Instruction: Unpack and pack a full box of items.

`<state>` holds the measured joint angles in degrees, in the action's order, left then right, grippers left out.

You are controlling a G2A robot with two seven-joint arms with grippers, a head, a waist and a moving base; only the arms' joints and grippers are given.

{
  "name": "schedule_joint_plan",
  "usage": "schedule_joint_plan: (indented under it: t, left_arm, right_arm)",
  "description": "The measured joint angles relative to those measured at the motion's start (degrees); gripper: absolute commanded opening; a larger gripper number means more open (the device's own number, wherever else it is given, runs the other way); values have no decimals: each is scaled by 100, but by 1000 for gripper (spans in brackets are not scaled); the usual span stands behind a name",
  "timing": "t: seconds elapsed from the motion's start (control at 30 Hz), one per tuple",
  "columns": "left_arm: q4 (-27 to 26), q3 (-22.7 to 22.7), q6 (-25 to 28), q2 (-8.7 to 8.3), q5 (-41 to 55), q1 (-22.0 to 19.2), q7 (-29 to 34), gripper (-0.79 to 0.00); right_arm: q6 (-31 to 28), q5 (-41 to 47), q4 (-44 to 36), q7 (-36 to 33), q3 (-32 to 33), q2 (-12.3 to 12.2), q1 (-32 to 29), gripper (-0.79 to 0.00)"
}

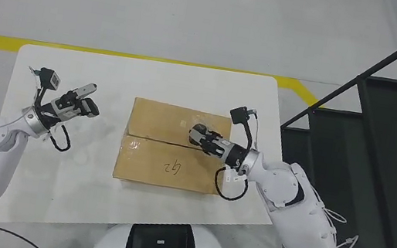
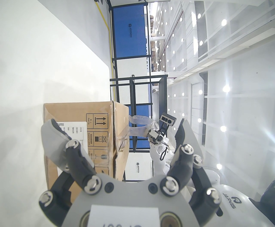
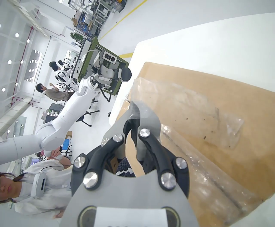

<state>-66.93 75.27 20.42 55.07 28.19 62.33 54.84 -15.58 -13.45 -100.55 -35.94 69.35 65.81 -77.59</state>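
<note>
Right fingers (image 3: 150, 116) pinched on clear tape (image 3: 184, 101) atop box (image 1: 169, 162); left gripper (image 1: 88, 103) spread wide at box's 9 o'clock. Risk: tape may tear, or box drag, being unbraced.

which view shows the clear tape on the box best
The right wrist view: the clear tape is peeled up off the cardboard box, pinched by the right gripper. The left wrist view shows it as a far strip; the top view only faintly.
</note>
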Motion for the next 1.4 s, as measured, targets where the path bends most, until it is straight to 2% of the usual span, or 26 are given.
schedule_joint_plan:
  t: [0.37, 0.77, 0.83, 0.87, 0.9, 1.4]
  left_arm:
    - [21, 30, -29, 19, 8, -8, 57, 0]
    - [-15, 78, -1, 32, -6, 30, 98, 0]
    - [-23, 79, -2, 35, -12, 31, 107, 0]
    - [-29, 80, -6, 37, -18, 32, 111, 0]
    - [-33, 80, -7, 38, -21, 32, 116, 0]
    - [-74, 133, 6, 52, -22, 89, 156, 0]
  right_arm:
    - [305, -187, 675, -123, -852, 154, 638, -785]
    - [410, -284, 1023, -67, -1190, 238, 870, -785]
    - [421, -304, 1032, -81, -1227, 245, 885, -379]
    - [431, -317, 1029, -91, -1254, 250, 892, -86]
    - [439, -325, 1021, -97, -1272, 254, 897, 0]
    - [416, -308, 849, -291, -1549, 342, 1258, 0]
